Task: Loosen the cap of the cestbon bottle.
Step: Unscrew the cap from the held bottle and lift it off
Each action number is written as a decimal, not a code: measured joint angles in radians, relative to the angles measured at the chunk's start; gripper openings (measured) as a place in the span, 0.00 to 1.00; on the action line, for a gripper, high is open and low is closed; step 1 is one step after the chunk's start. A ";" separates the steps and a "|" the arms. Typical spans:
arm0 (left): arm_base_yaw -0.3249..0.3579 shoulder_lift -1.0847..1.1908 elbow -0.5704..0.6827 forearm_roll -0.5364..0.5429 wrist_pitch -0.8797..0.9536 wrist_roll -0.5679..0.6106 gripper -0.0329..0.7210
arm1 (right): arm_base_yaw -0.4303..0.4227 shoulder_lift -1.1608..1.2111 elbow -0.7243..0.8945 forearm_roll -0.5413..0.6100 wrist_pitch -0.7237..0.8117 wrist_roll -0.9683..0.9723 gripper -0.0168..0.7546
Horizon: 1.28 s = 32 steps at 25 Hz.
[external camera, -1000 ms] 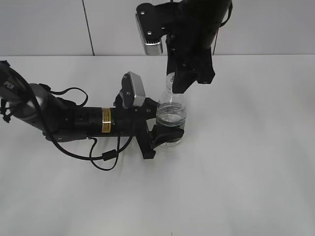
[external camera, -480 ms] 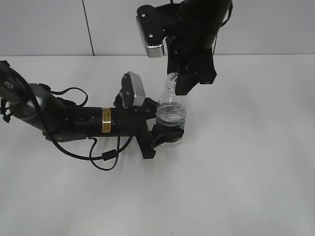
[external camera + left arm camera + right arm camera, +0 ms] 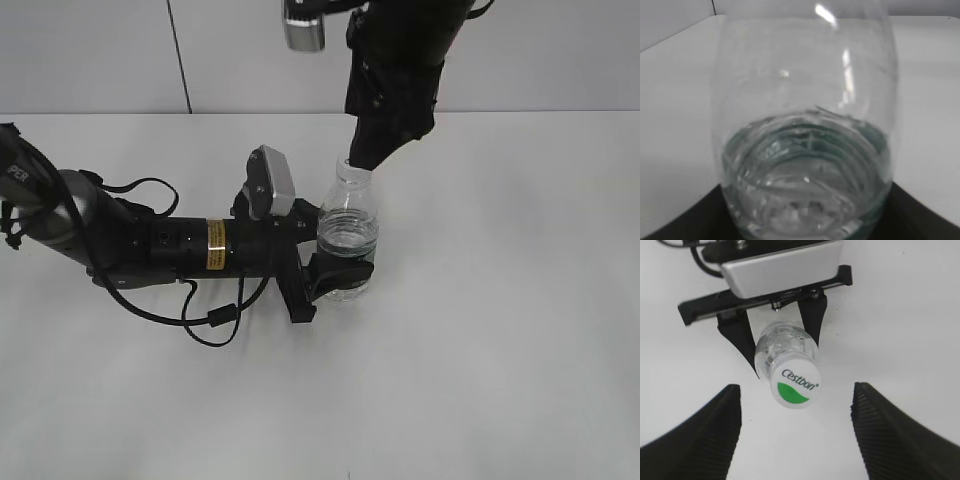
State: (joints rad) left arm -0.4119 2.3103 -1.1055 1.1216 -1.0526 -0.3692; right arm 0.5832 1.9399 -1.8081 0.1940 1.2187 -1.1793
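Observation:
The cestbon bottle stands upright on the white table, clear with ribbed shoulders. My left gripper is shut on its lower body, and its fingers hide part of the clear plastic. In the left wrist view the bottle fills the frame between the dark jaws. The white cap with its green mark sits on the bottle's neck and shows in the right wrist view. My right gripper is open above the cap, not touching it, with a jaw on either side. It hangs over the bottle.
The left arm lies along the table with a black cable looped beside it. A grey wall runs behind the table's far edge.
My right gripper has risen over the cap, which showed in the exterior view a second ago and is now hidden there by the jaws. The left gripper and the bottle have not moved.

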 joint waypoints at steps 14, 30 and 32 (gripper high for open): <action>0.000 0.000 0.000 0.000 0.001 0.000 0.59 | 0.000 -0.022 0.000 0.012 0.001 1.275 0.71; 0.000 0.000 0.000 0.000 0.001 0.000 0.59 | 0.006 0.060 0.000 -0.002 0.002 1.323 0.70; 0.000 0.000 0.000 0.000 0.001 0.000 0.59 | 0.006 0.060 0.000 -0.008 0.002 1.324 0.65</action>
State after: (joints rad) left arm -0.4119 2.3103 -1.1055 1.1216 -1.0518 -0.3692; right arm 0.5895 2.0002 -1.8081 0.1861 1.2205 0.1449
